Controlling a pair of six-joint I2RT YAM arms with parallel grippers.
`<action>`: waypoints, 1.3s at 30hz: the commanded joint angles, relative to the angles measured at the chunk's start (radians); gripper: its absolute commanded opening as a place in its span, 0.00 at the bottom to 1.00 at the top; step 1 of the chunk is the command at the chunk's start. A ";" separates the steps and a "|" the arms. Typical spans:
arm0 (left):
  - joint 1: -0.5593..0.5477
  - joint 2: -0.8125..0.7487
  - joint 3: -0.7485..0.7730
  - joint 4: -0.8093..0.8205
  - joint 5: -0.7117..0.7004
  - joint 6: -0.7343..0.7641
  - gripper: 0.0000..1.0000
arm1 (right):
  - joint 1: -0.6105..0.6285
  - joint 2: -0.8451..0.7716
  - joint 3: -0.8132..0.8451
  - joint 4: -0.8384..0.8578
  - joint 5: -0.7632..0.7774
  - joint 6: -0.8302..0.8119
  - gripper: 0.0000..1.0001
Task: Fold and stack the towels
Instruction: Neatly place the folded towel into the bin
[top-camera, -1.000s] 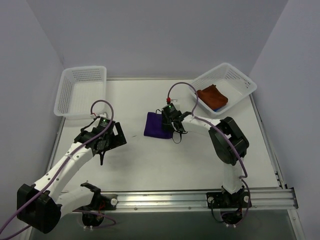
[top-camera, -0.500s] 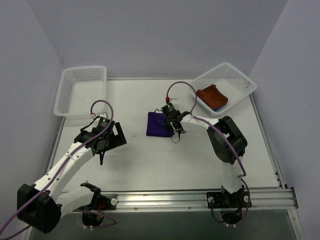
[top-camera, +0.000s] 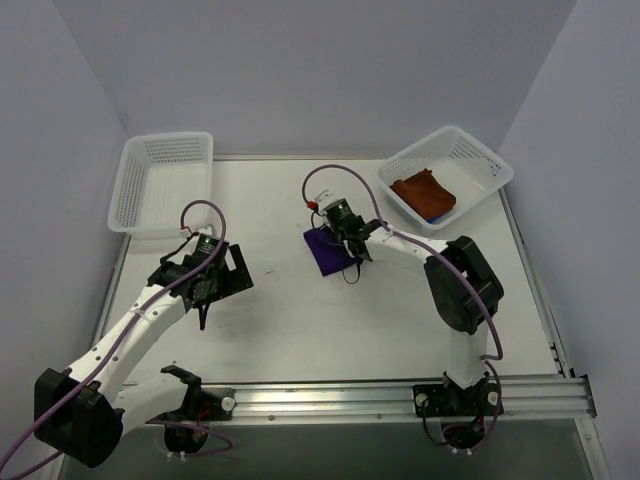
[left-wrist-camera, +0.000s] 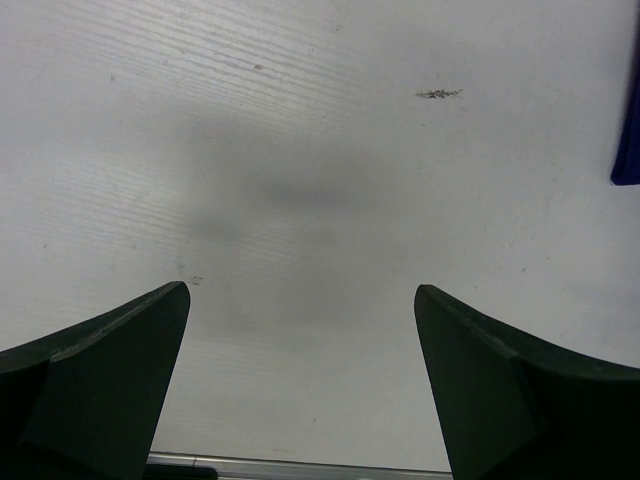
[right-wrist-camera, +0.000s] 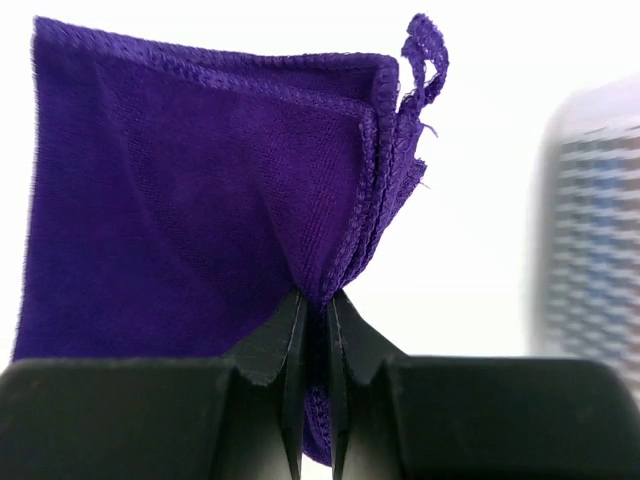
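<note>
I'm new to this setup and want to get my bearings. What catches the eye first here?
The purple towel in the middle of the table stands out most, folded and pinched at its edge by the shut right gripper. Next is the rust-brown towel lying in the right basket at the far right corner. The left gripper hangs open over bare table, holding nothing.

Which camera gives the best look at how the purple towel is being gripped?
Right wrist: the purple towel fills the frame, its folded edge pinched in the shut right gripper. Top external shows it small, partly under that gripper. Left wrist catches only a dark sliver at the right edge.
</note>
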 joint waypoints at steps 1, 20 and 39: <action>0.009 -0.026 0.007 -0.028 -0.027 -0.016 0.94 | -0.007 -0.086 0.010 0.015 0.120 -0.225 0.00; 0.035 0.045 0.072 -0.015 -0.069 0.019 0.94 | -0.158 -0.132 0.110 -0.087 0.067 -0.552 0.00; 0.082 0.086 0.109 -0.029 -0.118 0.037 0.94 | -0.456 -0.078 0.315 -0.212 -0.192 -0.638 0.00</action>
